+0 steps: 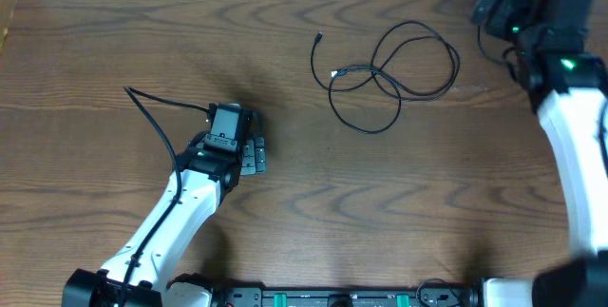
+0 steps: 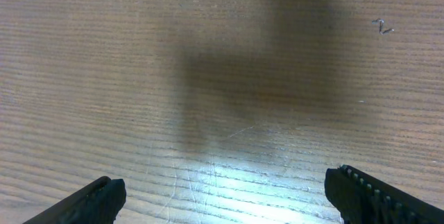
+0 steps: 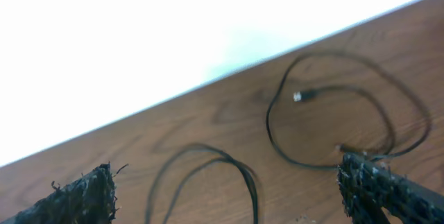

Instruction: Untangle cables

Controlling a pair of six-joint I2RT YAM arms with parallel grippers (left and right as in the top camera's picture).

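I see the cables lying on the wooden tabletop, in the far part and somewhat to the right of the middle. They are thin black cords, and they make several loops that cross one over another. How many cords are there, I cannot tell from above. One end with a small dark plug points away to the far left of the heap. Another end with a pale plug lies at the left side of the loops.

The left gripper is low over the tabletop, left of the middle and well apart from the cables. In the left wrist view its fingers are spread wide, with only bare wood between them, so the gripper is open and carries nothing.

The right gripper is at the far right corner, near the cables but not touching them. In the right wrist view its fingers also stand wide apart and empty. Beyond them the loops and the pale plug rest on the wood, close to the far edge of the tabletop.
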